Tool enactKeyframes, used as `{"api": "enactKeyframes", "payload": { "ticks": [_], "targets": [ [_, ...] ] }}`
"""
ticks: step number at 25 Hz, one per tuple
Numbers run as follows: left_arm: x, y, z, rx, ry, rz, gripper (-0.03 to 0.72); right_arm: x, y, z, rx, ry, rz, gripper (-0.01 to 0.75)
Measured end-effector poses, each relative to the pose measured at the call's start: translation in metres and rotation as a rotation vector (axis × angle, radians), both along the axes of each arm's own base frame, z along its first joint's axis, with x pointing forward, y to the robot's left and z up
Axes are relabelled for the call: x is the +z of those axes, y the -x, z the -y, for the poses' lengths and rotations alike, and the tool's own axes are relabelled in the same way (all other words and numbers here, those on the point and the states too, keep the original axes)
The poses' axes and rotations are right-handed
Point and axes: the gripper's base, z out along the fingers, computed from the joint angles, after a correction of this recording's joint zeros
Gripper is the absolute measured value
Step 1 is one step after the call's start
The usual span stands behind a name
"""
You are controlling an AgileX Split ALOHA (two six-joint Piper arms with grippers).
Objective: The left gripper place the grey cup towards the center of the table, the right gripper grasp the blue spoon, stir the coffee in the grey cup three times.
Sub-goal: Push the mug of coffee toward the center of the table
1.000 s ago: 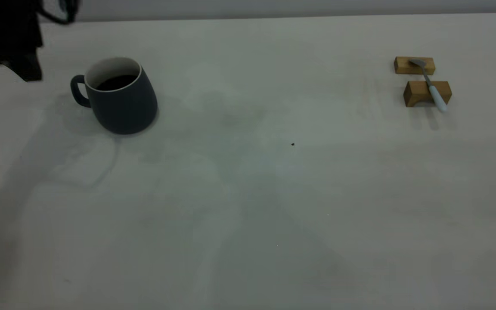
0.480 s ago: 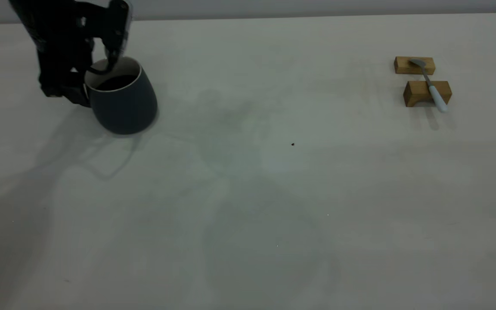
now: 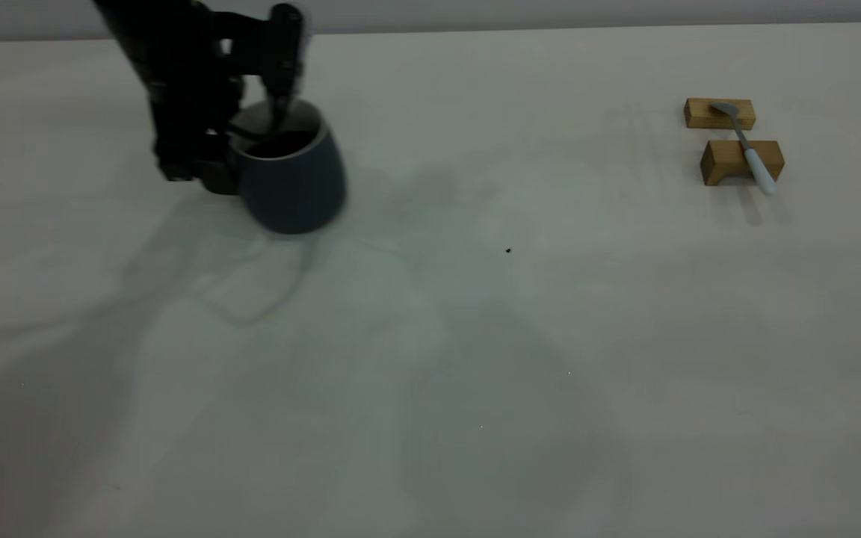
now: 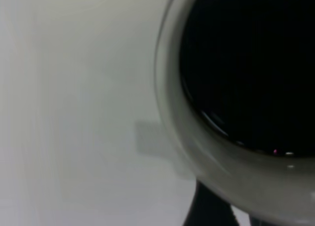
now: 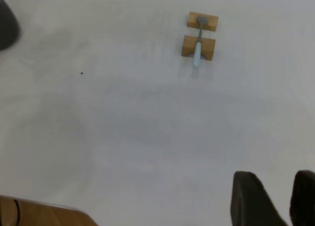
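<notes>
— While pushing the grey cup [image 3: 292,179] at its handle side, the left gripper [image 3: 232,134] sits left of the table's [image 3: 475,373] center. Why?

— Apparently to bring coffee [image 4: 251,63] nearer the blue spoon [image 3: 748,149], resting across wooden blocks [image 3: 737,161].

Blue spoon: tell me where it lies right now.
In the exterior view the blue spoon lies at the table's far right, bridging two wooden blocks, bowl on the farther block, handle over the nearer, far from the grey cup.

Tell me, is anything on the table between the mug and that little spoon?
Only bare table and one tiny dark speck separate the grey cup from the blue spoon, as the exterior view shows.
</notes>
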Motion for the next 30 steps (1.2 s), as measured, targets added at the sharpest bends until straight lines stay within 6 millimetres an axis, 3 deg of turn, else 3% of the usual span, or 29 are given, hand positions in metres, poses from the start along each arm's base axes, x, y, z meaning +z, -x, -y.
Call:
{"api": "enactKeyframes", "payload": {
  "ticks": [13, 21, 26, 30],
  "targets": [
    [0.002, 0.018, 0.079, 0.029, 0.211, 0.052, 0.595, 0.000, 0.000, 0.000, 0.000, 0.000, 0.000, 0.240],
    [0.003, 0.021, 0.088, 0.053, 0.238, 0.052, 0.595, 0.000, 0.000, 0.000, 0.000, -0.001, 0.000, 0.240],
    [0.032, 0.022, 0.088, 0.090, 0.262, 0.052, 0.595, 0.000, 0.000, 0.000, 0.000, -0.001, 0.000, 0.240],
    [0.076, 0.024, 0.079, 0.154, 0.288, 0.041, 0.595, 0.000, 0.000, 0.000, 0.000, -0.001, 0.000, 0.240]
  ]
}}
